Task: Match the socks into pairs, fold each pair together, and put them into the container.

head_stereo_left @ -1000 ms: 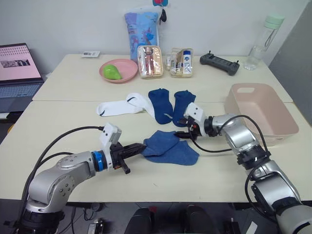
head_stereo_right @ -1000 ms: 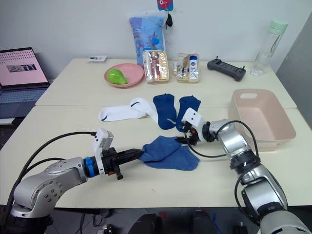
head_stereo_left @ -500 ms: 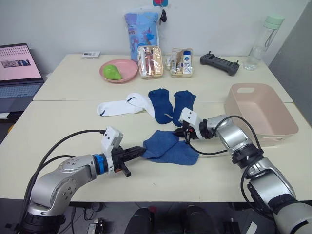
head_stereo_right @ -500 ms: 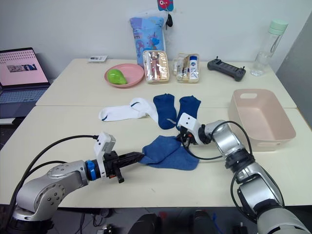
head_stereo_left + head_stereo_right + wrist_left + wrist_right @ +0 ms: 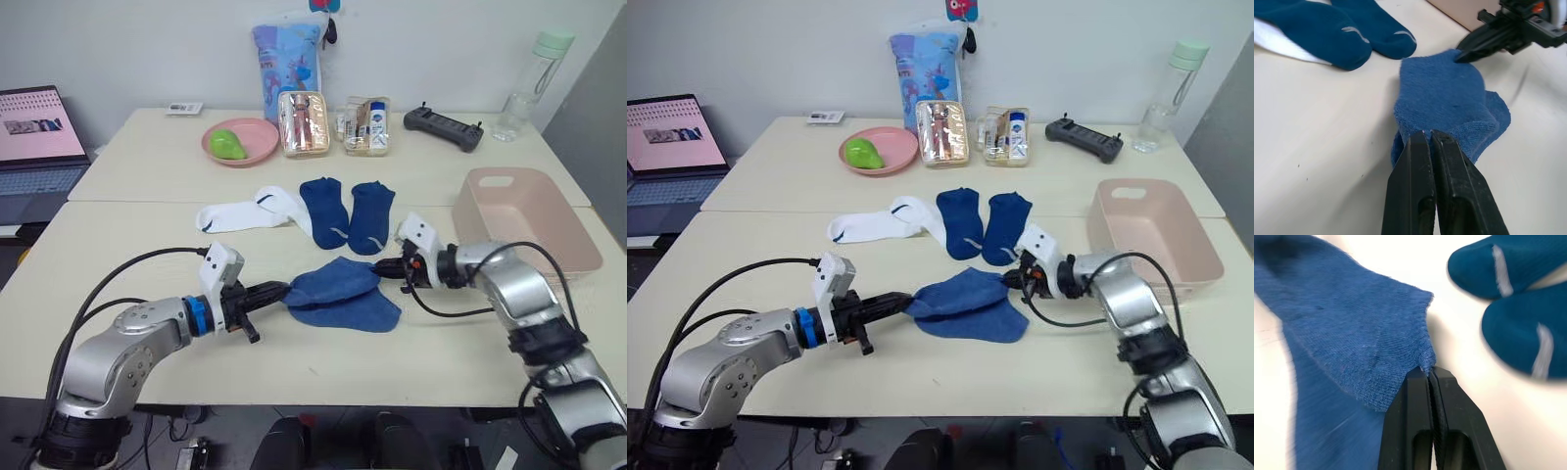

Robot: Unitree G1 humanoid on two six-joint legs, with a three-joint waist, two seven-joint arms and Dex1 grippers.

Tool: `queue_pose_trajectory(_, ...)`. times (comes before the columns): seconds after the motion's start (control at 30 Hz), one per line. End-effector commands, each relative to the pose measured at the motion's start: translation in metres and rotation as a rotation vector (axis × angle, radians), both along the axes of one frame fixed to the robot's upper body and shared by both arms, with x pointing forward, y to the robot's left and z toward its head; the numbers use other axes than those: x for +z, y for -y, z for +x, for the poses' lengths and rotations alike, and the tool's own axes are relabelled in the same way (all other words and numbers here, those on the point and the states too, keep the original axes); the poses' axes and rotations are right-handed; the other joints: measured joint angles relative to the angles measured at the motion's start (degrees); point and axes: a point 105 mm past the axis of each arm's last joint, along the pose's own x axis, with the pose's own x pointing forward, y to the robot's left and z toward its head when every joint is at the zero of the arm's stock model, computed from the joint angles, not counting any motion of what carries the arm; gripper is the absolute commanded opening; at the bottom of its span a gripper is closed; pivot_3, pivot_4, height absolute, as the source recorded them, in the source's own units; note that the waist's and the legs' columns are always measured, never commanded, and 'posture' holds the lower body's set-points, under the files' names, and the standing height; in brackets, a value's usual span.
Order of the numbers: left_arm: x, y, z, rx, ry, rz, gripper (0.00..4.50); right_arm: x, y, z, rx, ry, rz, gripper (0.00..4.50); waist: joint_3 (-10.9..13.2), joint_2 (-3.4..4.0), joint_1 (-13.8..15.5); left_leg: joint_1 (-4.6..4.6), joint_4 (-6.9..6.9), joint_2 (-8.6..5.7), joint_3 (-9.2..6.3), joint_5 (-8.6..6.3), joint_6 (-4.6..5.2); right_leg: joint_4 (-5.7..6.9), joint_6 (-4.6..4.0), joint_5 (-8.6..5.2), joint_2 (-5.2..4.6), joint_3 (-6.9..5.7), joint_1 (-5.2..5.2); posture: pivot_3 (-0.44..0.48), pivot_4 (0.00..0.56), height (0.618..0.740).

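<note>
At the table's near centre, the left gripper [image 5: 278, 290] and right gripper [image 5: 385, 267] each pinch opposite ends of the upper blue sock [image 5: 333, 280], lifted over its mate [image 5: 351, 312]. Pink container [image 5: 578, 240] sits far right.

Two blue socks [image 5: 341, 294] stacked mid-surface, upper one lifted at both ends. Two darker blue socks [image 5: 347, 212] and two white socks [image 5: 247, 211] lie flat behind. Pink tub [image 5: 529, 227] at right, empty.

Left gripper [image 5: 1428, 134] clamped on blue sock [image 5: 1447, 103]
</note>
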Motion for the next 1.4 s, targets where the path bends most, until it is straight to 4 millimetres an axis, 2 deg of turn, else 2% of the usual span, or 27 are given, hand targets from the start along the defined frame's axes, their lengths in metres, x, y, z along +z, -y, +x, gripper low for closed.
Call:
queue_pose_trajectory(0.03, 0.004, 0.004, 0.001, -0.053, 0.032, 0.023, 0.0, 0.018, -0.002, -0.017, -0.015, 0.032, 0.058, 0.03, 0.0, 0.0, -0.1, 0.01, -0.01, 0.0, 0.0, 0.0, 0.0, 0.02, 0.0, 0.0, 0.0, 0.0, 0.0, 0.0, 0.15, 0.74)
queue_pose_trajectory(0.13, 0.0, 0.012, 0.004, -0.105, 0.034, 0.048, 0.0, 0.014, 0.002, -0.033, -0.091, 0.009, 0.094, 0.03, 0.0, 0.0, 0.2, -0.01, -0.01, 0.01, -0.07, 0.0, 0.0, 0.03, 0.01, -0.01, 0.03, -0.06, 0.01, 0.0, 0.15, 0.74)
queue_pose_trajectory(0.3, -0.003, 0.014, 0.009, -0.135, 0.039, 0.071, 0.0, 0.007, 0.002, -0.044, -0.155, -0.011, 0.109, 0.03, 0.0, -0.01, 0.1, -0.01, 0.0, 0.0, 0.0, 0.0, 0.0, 0.0, 0.02, -0.01, 0.03, 0.02, 0.0, 0.0, 0.15, 0.74)
queue_pose_trajectory(0.67, -0.004, 0.015, 0.028, -0.162, 0.075, 0.106, 0.0, -0.004, 0.006, -0.054, -0.269, -0.02, 0.123, 0.03, 0.0, -0.03, 0.1, -0.01, 0.0, 0.02, -0.03, 0.0, 0.0, 0.01, 0.03, -0.03, 0.1, 0.0, 0.0, 0.0, 0.15, 0.74)
queue_pose_trajectory(0.9, -0.002, 0.026, 0.029, -0.194, 0.102, 0.089, 0.0, -0.003, 0.006, -0.056, -0.306, -0.006, 0.147, 0.03, 0.0, -0.03, 0.1, -0.01, 0.0, 0.03, -0.03, 0.0, 0.0, 0.03, 0.04, -0.03, 0.11, 0.0, 0.0, 0.0, 0.15, 0.74)
queue_pose_trajectory(1.4, -0.003, 0.027, 0.03, -0.18, 0.135, 0.092, 0.0, -0.009, 0.007, -0.06, -0.319, -0.036, 0.15, 0.03, 0.0, -0.03, 0.1, -0.01, 0.0, 0.03, -0.05, 0.0, 0.01, 0.04, 0.05, -0.03, 0.11, -0.02, 0.0, 0.0, 0.15, 0.74)
